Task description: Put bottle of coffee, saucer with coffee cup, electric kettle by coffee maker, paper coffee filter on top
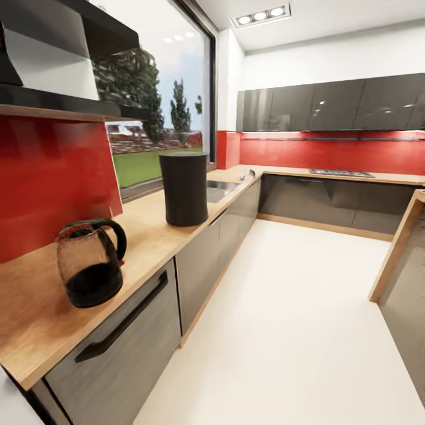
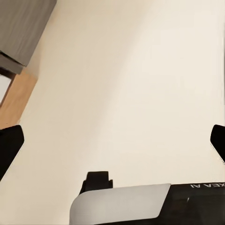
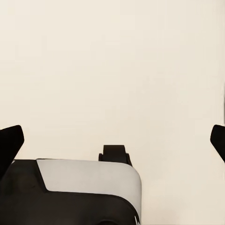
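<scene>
kettle (image 1: 90, 262) on countertop (image 1: 153, 227), dark cylinder (image 1: 185, 188) beyond, both jaws spread, empty

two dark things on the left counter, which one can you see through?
The electric kettle, nearer the camera on the kitchen countertop: smoky glass body, black loop handle. The black cylinder further along by the window is opaque.

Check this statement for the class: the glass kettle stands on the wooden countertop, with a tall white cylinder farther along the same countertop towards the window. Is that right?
Not quite. The cylinder is black, not white. The head view shows it standing farther along the countertop towards the window, beyond the glass kettle, which does stand on that wooden top.
</scene>
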